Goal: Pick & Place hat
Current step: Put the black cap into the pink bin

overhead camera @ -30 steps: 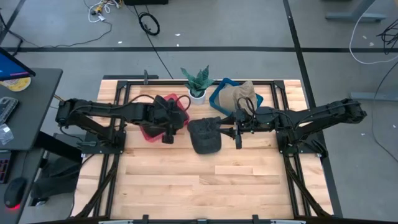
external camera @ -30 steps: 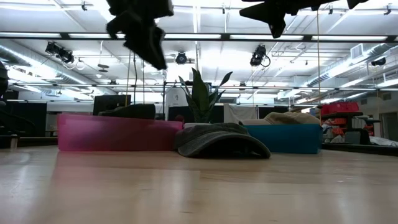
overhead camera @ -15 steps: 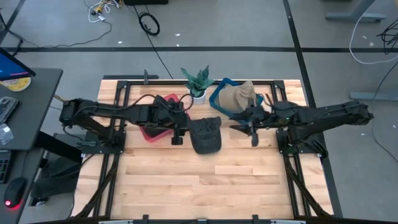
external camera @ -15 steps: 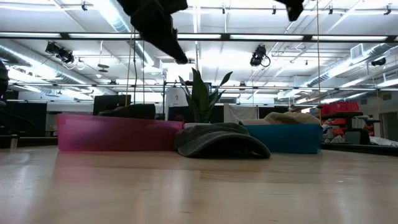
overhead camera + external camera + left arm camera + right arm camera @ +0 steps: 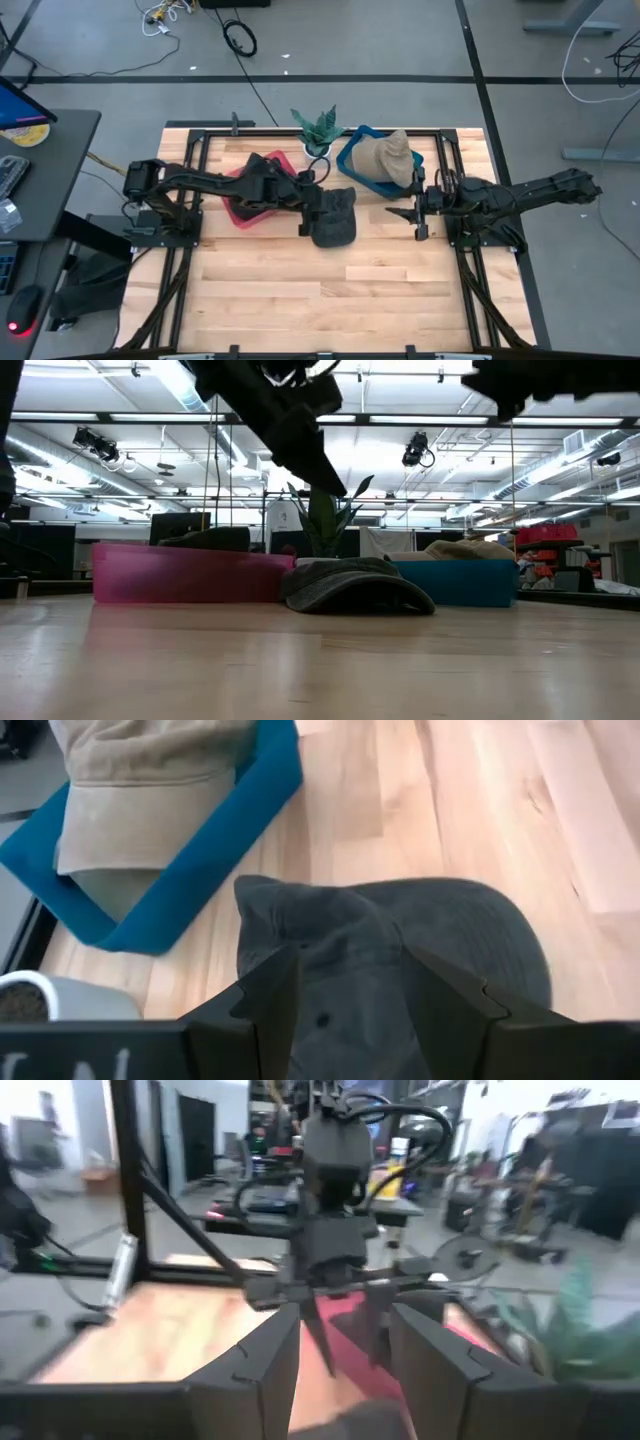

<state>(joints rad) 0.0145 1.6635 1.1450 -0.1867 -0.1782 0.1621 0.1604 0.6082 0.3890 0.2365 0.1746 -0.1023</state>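
A dark grey hat [image 5: 332, 217] lies crown up on the wooden table, its brim flat on the wood [image 5: 355, 588]. My left gripper [image 5: 308, 208] hangs open just above its left part; in the left wrist view the hat [image 5: 420, 935] shows between and beyond the spread fingers [image 5: 355, 990]. In the low view the left gripper [image 5: 318, 465] is clear of the hat. My right gripper [image 5: 418, 213] is open, to the right of the hat and high above the table [image 5: 510, 388].
A tan hat [image 5: 385, 155] lies in a blue tray [image 5: 350, 160] at the table's far side. A pink tray [image 5: 250, 200] sits under my left arm, and a potted plant [image 5: 317, 135] stands between the trays. Bare wood [image 5: 330, 290] fills the near half.
My left gripper has moved toward the table's right and down, from over the pink tray to just above the grey hat. My right gripper has drawn back from the hat toward the table's right edge. The hat has stayed where it was.
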